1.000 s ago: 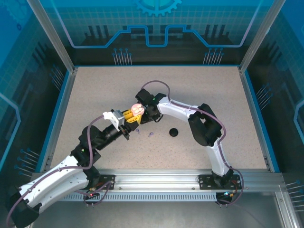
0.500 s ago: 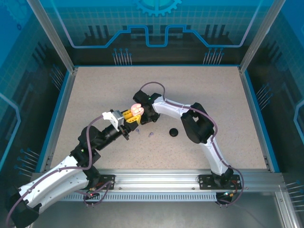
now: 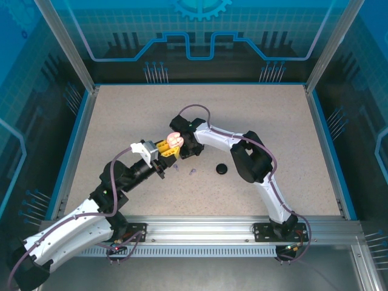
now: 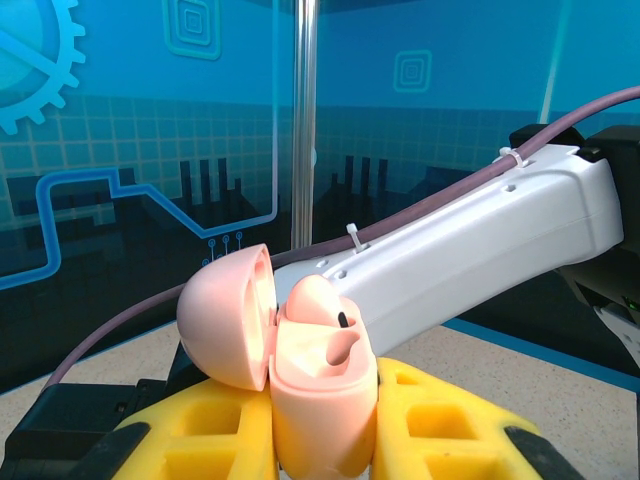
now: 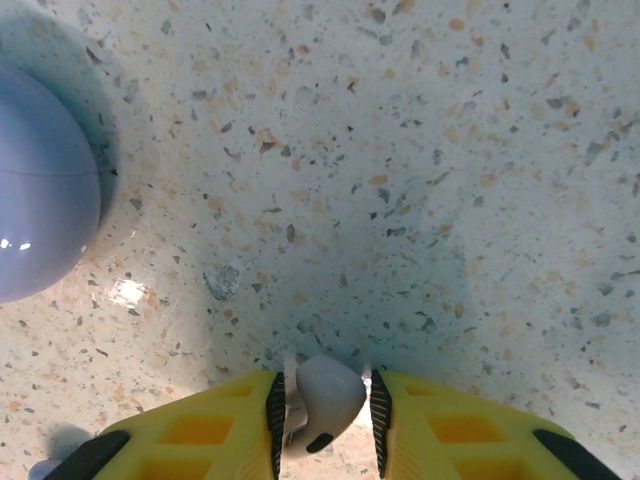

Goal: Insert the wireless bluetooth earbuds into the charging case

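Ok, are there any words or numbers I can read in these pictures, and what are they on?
No words, letters or numbers can be read anywhere.
blue wall: only drawings, a gear and nested squares, no text.
pink charging case, earbud, purple case: no writing shows on them.

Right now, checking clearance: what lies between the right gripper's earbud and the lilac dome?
Only bare tabletop separates earbud and lilac dome, per right wrist view.

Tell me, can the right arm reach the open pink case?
Probably yes: the right gripper, part-open around a bud, is down at the tabletop, well below the pink case, held lid-open by the left gripper.
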